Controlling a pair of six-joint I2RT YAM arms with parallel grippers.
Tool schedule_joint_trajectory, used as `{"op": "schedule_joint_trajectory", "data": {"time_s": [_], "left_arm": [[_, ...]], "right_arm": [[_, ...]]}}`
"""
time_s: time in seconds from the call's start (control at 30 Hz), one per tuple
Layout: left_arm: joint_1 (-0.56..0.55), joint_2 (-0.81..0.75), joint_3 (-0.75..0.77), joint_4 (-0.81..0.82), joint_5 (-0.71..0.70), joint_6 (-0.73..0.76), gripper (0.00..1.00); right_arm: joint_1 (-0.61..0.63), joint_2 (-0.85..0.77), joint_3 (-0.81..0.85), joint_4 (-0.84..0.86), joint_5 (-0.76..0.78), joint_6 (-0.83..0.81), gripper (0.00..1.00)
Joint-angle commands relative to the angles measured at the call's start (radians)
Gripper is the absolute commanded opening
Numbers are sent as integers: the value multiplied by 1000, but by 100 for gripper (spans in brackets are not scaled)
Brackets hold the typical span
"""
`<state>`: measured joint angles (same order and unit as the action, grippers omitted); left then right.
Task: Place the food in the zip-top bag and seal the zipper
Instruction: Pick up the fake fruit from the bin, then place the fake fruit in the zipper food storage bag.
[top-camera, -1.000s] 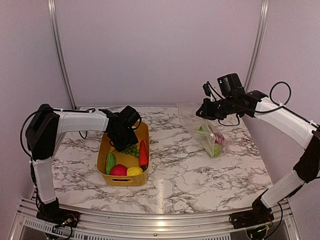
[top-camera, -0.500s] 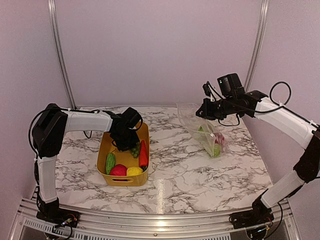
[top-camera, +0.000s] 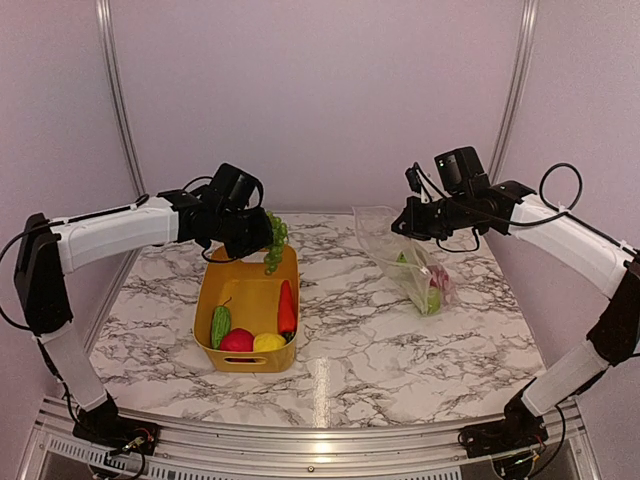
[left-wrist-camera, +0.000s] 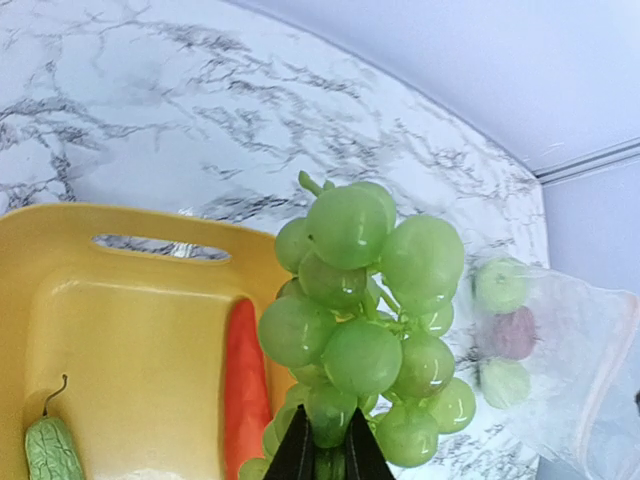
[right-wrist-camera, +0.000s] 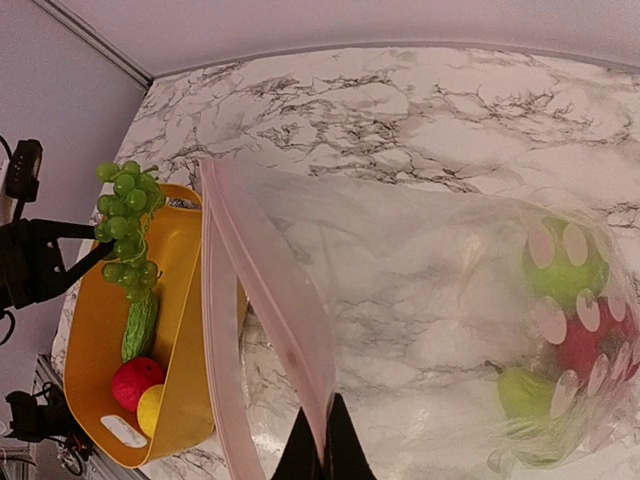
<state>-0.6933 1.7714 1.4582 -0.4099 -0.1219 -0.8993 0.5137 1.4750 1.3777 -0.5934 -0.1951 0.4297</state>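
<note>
"So where are the grapes (top-camera: 273, 241)?"

"In the air over the far end of the yellow tub (top-camera: 207, 305), hanging from the left gripper (left-wrist-camera: 328, 452). The overhead view shows the bunch dangling clear of the rim. The left wrist view shows the grip: two dark fingertips pressed nearly together, pinching the near end of the cluster."

"And what lies in the tub?"

"From above, a carrot (top-camera: 287, 307), a cucumber (top-camera: 220, 326), a red apple (top-camera: 237, 341) and a lemon (top-camera: 269, 343). The left wrist camera catches just the carrot and the cucumber's tip."

"The zip-top bag (top-camera: 404, 252)?"

"On the right side of the table, well apart from the tub, its mouth lifted by the right gripper (top-camera: 408, 222) and its bottom resting on the marble. The overhead view does not show how the jaws stand. The right wrist view does: they are pinched on the pinkish zipper (right-wrist-camera: 268, 300), one strip in the fingers and the other hanging away from it, so the mouth gapes."

"Anything inside?"

"A red piece (right-wrist-camera: 588, 345) between green pieces (right-wrist-camera: 563, 262), down at the low end."
</note>
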Motion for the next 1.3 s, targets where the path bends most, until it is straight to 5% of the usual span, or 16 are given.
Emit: {"op": "schedule_joint_trajectory", "data": {"time_s": [0.0, 0.43, 0.87, 1.0, 1.07, 1.1, 1.27], "left_arm": [[-17, -87, -16, 201, 96, 61, 0], [-96, -34, 77, 715, 355, -3, 0], [-132, 149, 188, 754, 350, -73, 2], [-131, 162, 196, 706, 326, -68, 38], [-131, 155, 214, 688, 329, -60, 69], [-131, 151, 221, 684, 328, -54, 97], [-130, 108, 257, 642, 320, -1, 99]], "right_arm": [[16, 11, 58, -4, -17, 18, 0], [17, 43, 136, -27, -52, 35, 0], [18, 43, 187, -35, -62, 67, 0], [18, 42, 213, -45, -59, 70, 0], [18, 40, 210, -48, -54, 68, 0], [18, 37, 205, -49, -52, 67, 0], [19, 31, 176, -37, -56, 69, 0]]}}
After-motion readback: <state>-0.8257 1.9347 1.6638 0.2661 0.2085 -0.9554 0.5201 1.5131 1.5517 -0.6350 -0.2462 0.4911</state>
